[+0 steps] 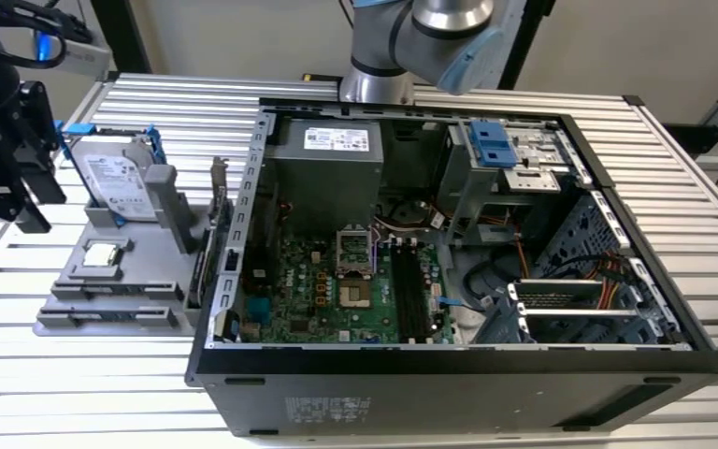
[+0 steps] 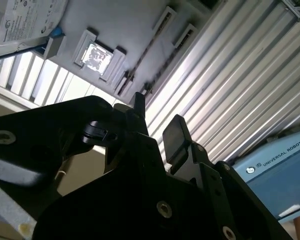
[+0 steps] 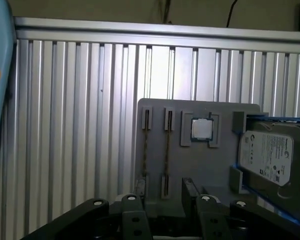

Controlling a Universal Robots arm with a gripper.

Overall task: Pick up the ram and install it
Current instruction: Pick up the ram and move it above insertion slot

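My pincer [image 2: 157, 114] hangs wide open and empty over the gray holder [image 3: 210, 165]. The ram [image 3: 166, 150] stands on edge in a slot at its end away from the hard drive [image 3: 267, 157]. I judge the ram light, stiff and fragile, so I'd pinch its flat faces mid-length.

"Where's the ram [image 3: 146, 150]?"

"In the first wrist view it stands on its long edge in a slot of the grey holder [image 3: 200, 170]. Only the thin top edge shows, a brownish-gold line."

"Just the one?"

"No, a second stick [image 3: 166, 150] sits in the next slot, parallel, near it but not touching. The ends of both are caught in small brackets."

"Any chips showing?"

"Can't tell, edge-on like that. The holder lies on the ribbed counter [image 3: 80, 125]."
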